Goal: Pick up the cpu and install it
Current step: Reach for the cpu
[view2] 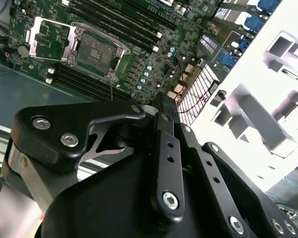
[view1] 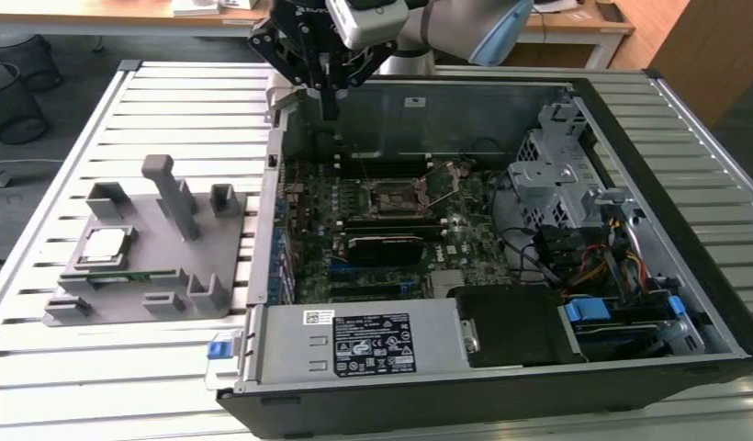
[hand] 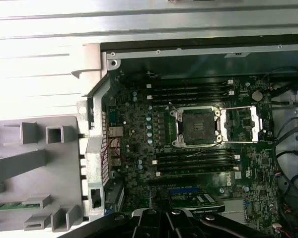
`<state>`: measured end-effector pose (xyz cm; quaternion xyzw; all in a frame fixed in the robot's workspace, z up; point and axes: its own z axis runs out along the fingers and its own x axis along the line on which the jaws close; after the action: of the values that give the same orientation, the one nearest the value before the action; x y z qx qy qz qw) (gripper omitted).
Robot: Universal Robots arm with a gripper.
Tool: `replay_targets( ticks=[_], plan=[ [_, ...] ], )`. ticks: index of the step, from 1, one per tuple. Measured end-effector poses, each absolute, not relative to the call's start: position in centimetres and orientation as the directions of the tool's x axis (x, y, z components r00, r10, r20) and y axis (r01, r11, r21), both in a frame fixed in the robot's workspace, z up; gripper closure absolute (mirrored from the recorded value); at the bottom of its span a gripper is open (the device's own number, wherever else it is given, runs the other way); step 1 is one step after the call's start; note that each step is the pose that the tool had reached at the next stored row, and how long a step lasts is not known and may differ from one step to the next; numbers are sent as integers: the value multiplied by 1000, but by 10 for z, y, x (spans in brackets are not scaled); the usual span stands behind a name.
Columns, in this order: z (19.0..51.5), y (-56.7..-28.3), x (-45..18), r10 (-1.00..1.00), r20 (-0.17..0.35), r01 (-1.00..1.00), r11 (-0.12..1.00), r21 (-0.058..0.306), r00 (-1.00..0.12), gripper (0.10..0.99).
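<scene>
Arm (view1: 475, 28) high — claw (view1: 331, 114) vert., tips down w/ fingers (view1: 331, 97) together

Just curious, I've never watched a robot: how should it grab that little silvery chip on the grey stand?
Probably by two opposite edges of the cpu, coming straight down from above. It lies flat, metal top up, on the grey holder, with raised blocks standing beside it, so a sideways approach looks blocked.

We see the cpu (view1: 107, 244) on the holder (view1: 156, 266) at the exterior view's left, computer case (view1: 475, 406) right of it, 1 socket (view1: 395, 195) mid-motherboard (view1: 313, 213) inside.
</scene>
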<state>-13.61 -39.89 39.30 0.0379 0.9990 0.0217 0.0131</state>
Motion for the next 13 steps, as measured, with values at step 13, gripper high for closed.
replay_targets(
  ticks=[13],
  plan=[
    [393, -399, -147, 76, -24, 75, 996, 44, -997, 980]
  ],
)
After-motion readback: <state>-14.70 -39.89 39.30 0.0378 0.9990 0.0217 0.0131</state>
